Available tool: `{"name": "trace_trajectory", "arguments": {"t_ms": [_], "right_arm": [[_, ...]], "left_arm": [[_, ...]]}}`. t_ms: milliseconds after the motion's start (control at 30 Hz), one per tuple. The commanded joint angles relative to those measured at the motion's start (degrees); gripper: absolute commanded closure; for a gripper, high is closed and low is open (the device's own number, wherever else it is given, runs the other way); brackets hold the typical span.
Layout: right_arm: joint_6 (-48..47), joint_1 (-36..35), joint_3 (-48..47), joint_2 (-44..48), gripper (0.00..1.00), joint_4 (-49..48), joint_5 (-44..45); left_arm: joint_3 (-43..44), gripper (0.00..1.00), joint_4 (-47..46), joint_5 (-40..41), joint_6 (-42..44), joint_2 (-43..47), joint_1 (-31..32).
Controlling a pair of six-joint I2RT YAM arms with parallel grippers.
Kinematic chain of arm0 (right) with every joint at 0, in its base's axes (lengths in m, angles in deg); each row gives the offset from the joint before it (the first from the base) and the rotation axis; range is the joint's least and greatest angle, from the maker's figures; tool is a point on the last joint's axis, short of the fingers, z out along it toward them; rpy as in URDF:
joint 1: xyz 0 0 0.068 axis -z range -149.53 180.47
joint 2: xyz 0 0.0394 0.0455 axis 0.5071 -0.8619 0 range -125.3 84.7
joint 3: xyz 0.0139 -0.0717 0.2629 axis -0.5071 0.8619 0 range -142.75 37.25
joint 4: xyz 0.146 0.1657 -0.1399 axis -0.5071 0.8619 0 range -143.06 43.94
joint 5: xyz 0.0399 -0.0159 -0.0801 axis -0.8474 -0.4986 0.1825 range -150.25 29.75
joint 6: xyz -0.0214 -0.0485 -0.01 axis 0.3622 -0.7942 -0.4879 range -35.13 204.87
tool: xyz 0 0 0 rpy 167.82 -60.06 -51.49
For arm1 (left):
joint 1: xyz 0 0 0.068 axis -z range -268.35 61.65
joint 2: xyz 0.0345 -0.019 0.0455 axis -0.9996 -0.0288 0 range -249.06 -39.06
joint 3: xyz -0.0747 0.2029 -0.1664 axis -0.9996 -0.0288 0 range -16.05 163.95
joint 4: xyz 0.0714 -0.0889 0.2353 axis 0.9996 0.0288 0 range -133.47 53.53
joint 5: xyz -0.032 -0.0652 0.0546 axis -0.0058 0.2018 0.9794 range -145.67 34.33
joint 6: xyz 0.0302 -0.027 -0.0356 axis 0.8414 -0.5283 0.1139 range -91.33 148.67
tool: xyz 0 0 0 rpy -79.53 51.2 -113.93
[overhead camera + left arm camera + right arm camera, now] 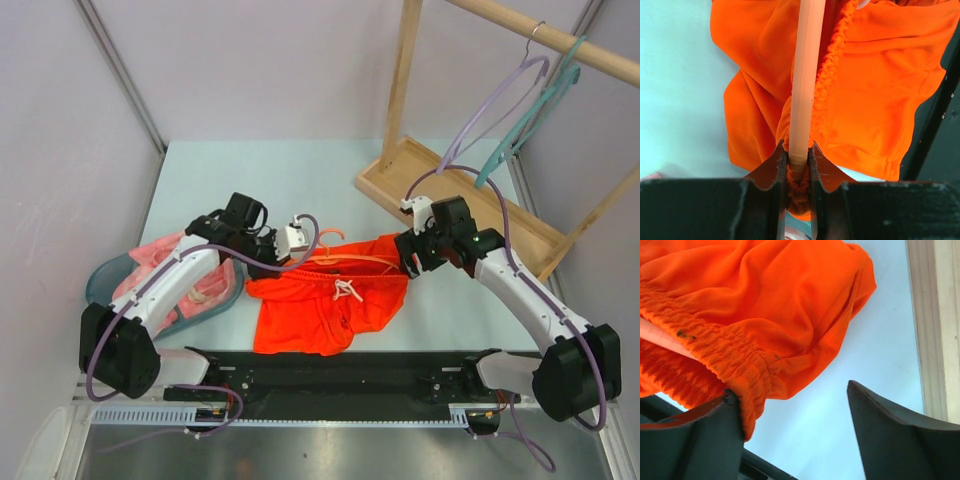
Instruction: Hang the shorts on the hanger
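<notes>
The orange-red shorts (330,305) are over the middle of the table, waistband held up and gaping open, white drawstring (346,291) on top. The thin orange hanger (345,260) lies along their waistband, hook toward the far side. My left gripper (272,256) is at the waistband's left end. In the left wrist view it (798,155) is shut on the pale hanger bar (805,75), with a bunch of the shorts' (875,100) waistband between the jaws. My right gripper (410,256) is at the waistband's right end. It is open (795,410), with the waistband (735,360) resting against its left finger (705,435).
A teal basin (105,288) with a pale pink garment (160,258) stands at the left beside my left arm. A wooden rack base (440,190) stands at the back right, with a lilac hanger (490,110) and a teal hanger (530,115) on its rail. A black strip (340,375) runs along the near edge.
</notes>
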Motion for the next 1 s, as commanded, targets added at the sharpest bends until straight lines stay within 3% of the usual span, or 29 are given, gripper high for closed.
{"name": "trace_trajectory", "arguments": {"t_ms": [0,33,100,133,667,967], "right_arm": [[-3.4,-2.5,-2.4,4.1,0.16,3.9,0.6],[-3.6,-3.7,-2.4,4.5,0.10,4.1,0.2],[-4.1,-5.6,-2.5,5.6,0.08,4.7,-1.2],[-4.4,-6.8,-2.3,6.0,0.00,4.8,-1.4],[-4.8,-21.8,-2.3,7.0,0.04,-2.9,-6.1],[-8.4,-27.6,-6.9,5.5,0.14,-11.0,1.1]], "left_arm": [[0.8,1.00,4.2,4.4,-1.2,2.6,-1.3],[0.9,1.00,4.2,4.2,-1.3,2.7,-1.3],[1.3,1.00,4.3,4.0,-1.6,2.7,-1.3],[1.4,1.00,4.4,3.6,-1.6,2.5,-1.3],[-0.7,1.00,3.4,-1.1,-0.9,4.9,-1.3],[-0.3,1.00,3.9,-5.7,-0.6,8.1,-1.3]]}}
